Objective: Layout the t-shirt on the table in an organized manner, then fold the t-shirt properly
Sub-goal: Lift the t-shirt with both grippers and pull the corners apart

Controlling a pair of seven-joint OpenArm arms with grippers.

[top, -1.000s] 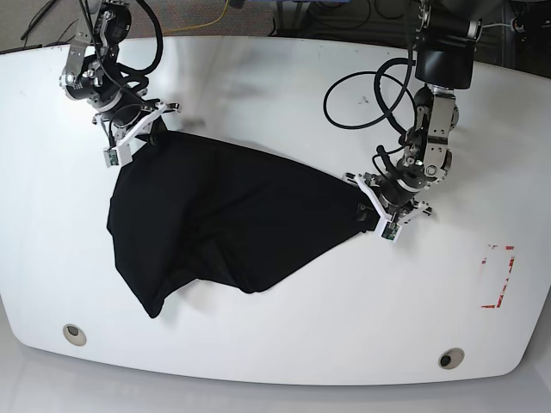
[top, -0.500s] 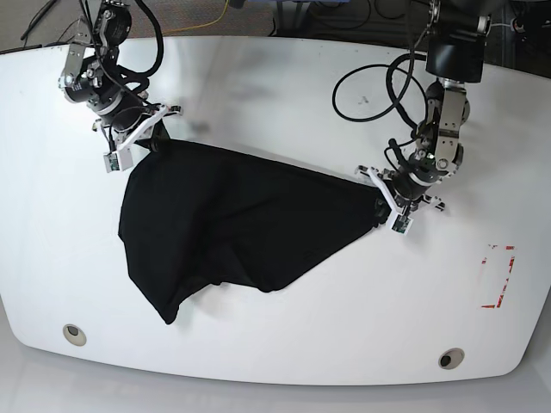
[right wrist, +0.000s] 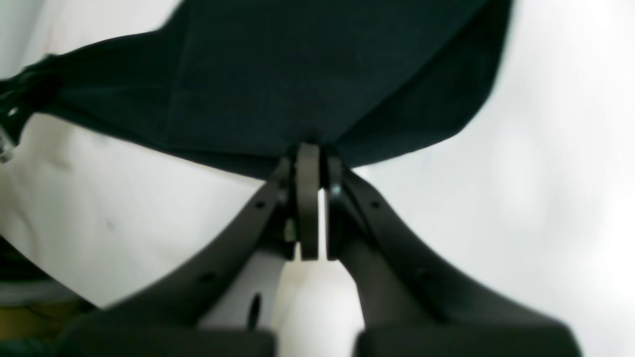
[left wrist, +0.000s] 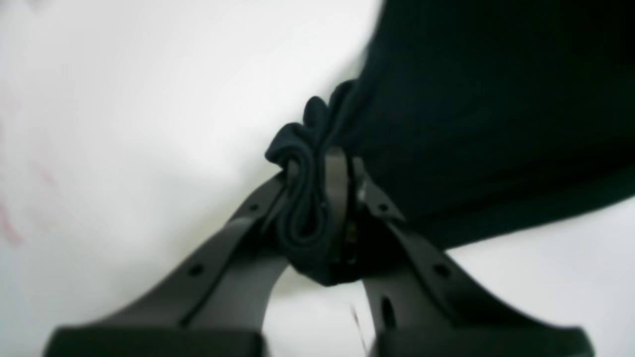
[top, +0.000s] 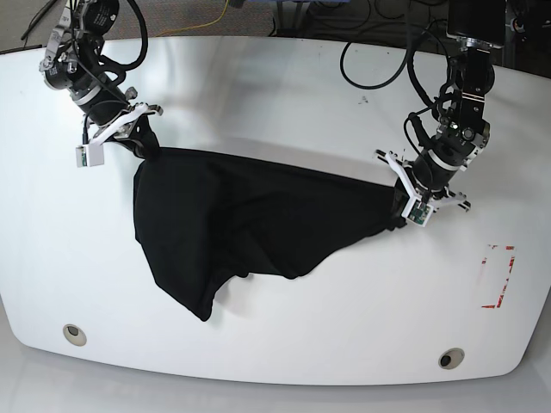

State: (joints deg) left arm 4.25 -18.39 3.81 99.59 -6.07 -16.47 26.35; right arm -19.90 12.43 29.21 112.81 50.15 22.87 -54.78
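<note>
The left gripper (left wrist: pixel 317 198) is clamped on a bunched fold of the black t-shirt (left wrist: pixel 496 114) — the cloth is squeezed between its dark fingers (left wrist: pixel 337 188) and bulges out above and below them. From the pinch the fabric spreads up and to the right, filling that corner. The white bench (left wrist: pixel 124 99) lies blurred behind — faint reddish smudges at its left edge.

Glossy white table (top: pixel 284 95), black t-shirt (top: pixel 250 224) draped across its middle, red outline mark (top: pixel 498 275)
</note>
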